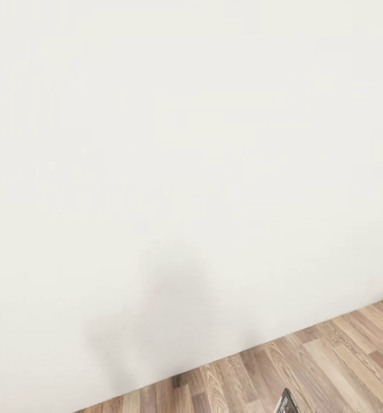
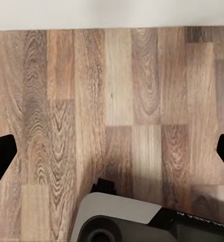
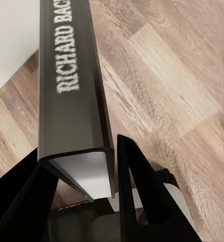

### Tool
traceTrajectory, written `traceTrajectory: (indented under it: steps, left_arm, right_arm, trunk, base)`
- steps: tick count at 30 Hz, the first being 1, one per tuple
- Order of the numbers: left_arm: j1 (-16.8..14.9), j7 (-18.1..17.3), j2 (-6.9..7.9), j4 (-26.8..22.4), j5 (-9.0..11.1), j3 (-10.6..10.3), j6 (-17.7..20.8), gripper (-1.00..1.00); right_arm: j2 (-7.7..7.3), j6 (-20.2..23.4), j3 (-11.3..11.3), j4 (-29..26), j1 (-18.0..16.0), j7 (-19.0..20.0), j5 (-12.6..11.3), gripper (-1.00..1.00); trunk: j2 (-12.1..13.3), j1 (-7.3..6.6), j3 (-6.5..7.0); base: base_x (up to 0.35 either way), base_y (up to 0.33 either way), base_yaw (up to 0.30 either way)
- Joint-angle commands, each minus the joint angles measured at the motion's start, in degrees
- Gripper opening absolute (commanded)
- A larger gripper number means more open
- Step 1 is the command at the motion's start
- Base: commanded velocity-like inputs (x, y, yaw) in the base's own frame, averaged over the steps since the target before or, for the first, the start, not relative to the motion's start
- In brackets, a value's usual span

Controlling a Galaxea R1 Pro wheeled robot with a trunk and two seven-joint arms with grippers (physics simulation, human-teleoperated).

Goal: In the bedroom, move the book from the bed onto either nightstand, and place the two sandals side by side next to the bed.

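Wood-plank floor (image 1: 329, 367), light/mid-brown boards w/ visible grain, fills lower right of head frame, meets white wall (image 1: 157, 172) along a diagonal seam. Faint grey shadow on wall, lower centre. Left wrist view: same planks (image 2: 117, 91), wall strip at frame top; robot base (image 2: 132, 222) sits on floor at frame bottom.

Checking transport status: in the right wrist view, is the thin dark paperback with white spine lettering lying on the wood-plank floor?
No, the thin dark paperback is clamped between the black fingers of the right gripper, above the wood-plank floor.
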Motion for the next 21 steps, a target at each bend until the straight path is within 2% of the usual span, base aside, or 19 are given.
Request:
traceTrajectory:
  steps: [1, 8, 21]
  left_arm:
    - [-0.04, 0.03, 0.0, 0.03, 0.09, 0.16, -0.18, 1.0]
    - [-0.03, 0.03, 0.0, 0.03, 0.09, 0.15, -0.18, 1.0]
    - [-0.03, 0.03, 0.0, 0.03, 0.09, 0.12, -0.35, 1.0]
  right_arm:
    - [0.03, -0.36, 0.42, 0.29, -0.13, 0.38, -0.39, -1.0]
    - [0.03, -0.36, 0.42, 0.31, -0.13, 0.38, -0.39, -1.0]
    - [0.03, -0.36, 0.42, 0.29, -0.13, 0.38, -0.39, -1.0]
  trunk:
    - [-0.11, 0.03, -0.11]
    - [-0.11, 0.03, -0.11]
    - [-0.11, 0.03, -0.11]
  base:
    - [0.127, 0.0, -0.3]
    - [0.227, 0.0, -0.3]
    - [0.017, 0.0, -0.3]
